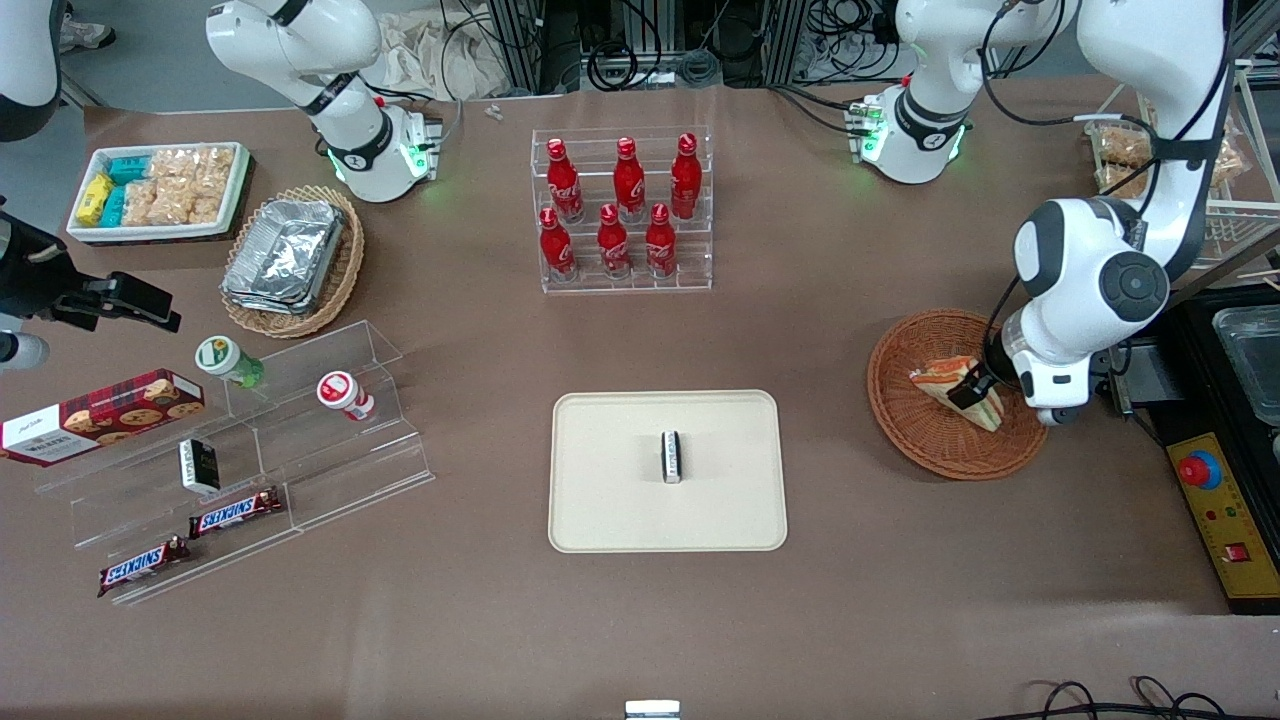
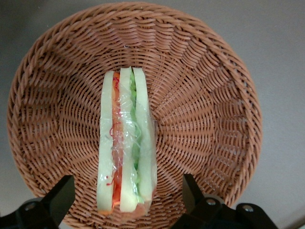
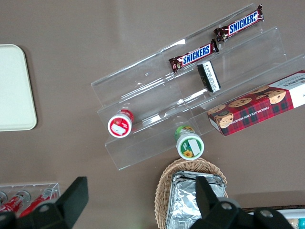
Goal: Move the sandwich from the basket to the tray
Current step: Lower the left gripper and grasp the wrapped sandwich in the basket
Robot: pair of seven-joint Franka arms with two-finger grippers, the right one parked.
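Claw: the claw (image 2: pixel 126 198) is low over the basket (image 1: pixel 905 420), its two fingers (image 2: pixel 59 195) spread wide, above the sandwich, not touching it.
Sandwich: the sandwich (image 2: pixel 125 143) lies in the basket, below the fingers, with its filling edge facing up.
Basket: on the table (image 1: pixel 480 620), under the claw.
Tray: the tray (image 1: pixel 610 510) is well apart from the claw, toward the parked arm's end; a small dark packet (image 1: pixel 672 456) lies on it.
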